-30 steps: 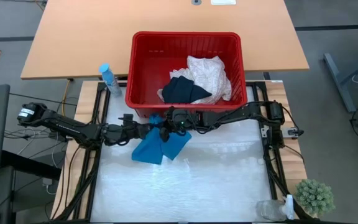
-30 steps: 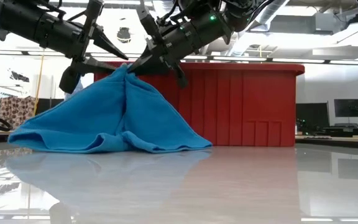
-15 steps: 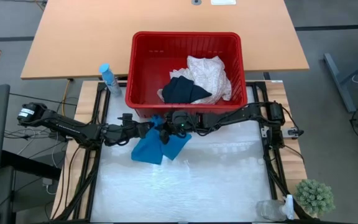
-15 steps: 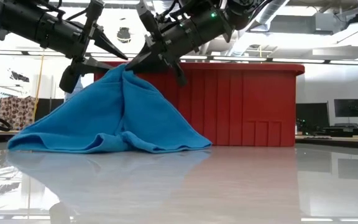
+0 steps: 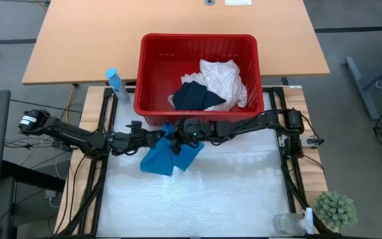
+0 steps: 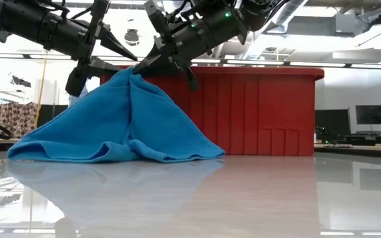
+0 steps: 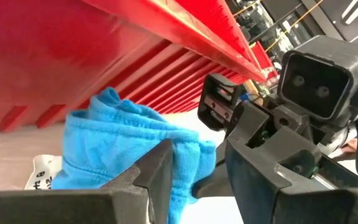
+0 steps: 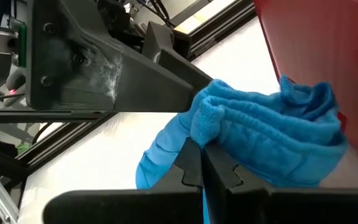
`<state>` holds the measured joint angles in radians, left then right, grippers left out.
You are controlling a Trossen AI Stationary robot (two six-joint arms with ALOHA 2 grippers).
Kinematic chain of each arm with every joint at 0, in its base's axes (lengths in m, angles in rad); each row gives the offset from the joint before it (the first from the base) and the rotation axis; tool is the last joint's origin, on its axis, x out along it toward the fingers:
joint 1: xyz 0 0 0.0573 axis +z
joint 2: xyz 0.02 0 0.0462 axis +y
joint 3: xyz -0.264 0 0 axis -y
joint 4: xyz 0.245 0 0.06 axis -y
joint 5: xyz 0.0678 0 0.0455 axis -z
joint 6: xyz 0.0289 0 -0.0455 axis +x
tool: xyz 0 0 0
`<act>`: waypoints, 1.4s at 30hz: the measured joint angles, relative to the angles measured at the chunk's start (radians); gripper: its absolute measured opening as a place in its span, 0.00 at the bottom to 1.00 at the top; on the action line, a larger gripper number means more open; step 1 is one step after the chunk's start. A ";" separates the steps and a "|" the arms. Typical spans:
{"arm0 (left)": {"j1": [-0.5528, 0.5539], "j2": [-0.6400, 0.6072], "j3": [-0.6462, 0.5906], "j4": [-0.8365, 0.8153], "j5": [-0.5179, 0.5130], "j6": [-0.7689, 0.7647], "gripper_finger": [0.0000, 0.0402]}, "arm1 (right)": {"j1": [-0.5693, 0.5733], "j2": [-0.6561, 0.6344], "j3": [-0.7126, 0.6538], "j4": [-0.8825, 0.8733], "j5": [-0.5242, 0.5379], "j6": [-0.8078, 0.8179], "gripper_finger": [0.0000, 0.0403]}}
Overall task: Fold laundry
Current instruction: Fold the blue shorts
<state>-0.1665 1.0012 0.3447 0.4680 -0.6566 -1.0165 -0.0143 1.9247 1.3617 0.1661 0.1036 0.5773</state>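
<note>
Turquoise garment [image 6: 121,125]: on the table [image 5: 231,192], just at 6 o'clock of the red basket [image 5: 152,73], peak lifted.
Right gripper [image 6: 137,66]: fingers clamped together on the peak.
Left gripper [image 6: 121,63]: fingers apart, astride the same peak.
Cream cloth [image 5: 224,78], navy garment [image 5: 196,97]: inside the basket.

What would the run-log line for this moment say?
right gripper: shut on blue garment, peak lifted | left gripper: open beside peak | white cloth, dark garment: in red basket

Views: we look straight down overhead; level at tabletop; two close wrist cameras; all share the turquoise garment [image 5: 170,157].
</note>
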 joint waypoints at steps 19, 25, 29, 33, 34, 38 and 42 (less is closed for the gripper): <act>0.028 0.098 0.000 0.085 0.058 -0.008 0.33 | -0.001 0.005 0.000 -0.004 -0.022 -0.010 0.05; 0.097 0.099 0.000 0.072 0.223 -0.024 0.32 | 0.000 0.009 0.000 -0.007 -0.030 -0.010 0.05; 0.126 0.099 0.000 0.064 0.290 -0.028 0.24 | 0.000 0.010 0.000 -0.011 -0.031 -0.010 0.05; 0.132 0.099 0.000 0.061 0.301 -0.023 0.11 | 0.000 0.010 -0.001 -0.013 -0.031 -0.010 0.08; 0.132 0.099 0.000 0.061 0.301 -0.019 0.07 | 0.000 0.010 -0.001 -0.014 -0.031 -0.010 0.09; 0.141 0.098 0.000 0.048 0.303 -0.018 0.03 | 0.000 0.010 -0.001 -0.031 -0.036 -0.018 0.14; 0.154 0.098 0.000 0.020 0.310 -0.039 0.03 | -0.002 0.010 -0.001 -0.050 -0.085 -0.039 0.17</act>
<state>-0.0127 1.0996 0.3450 0.4880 -0.3469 -1.0560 -0.0162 1.9347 1.3605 0.1163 0.0182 0.5384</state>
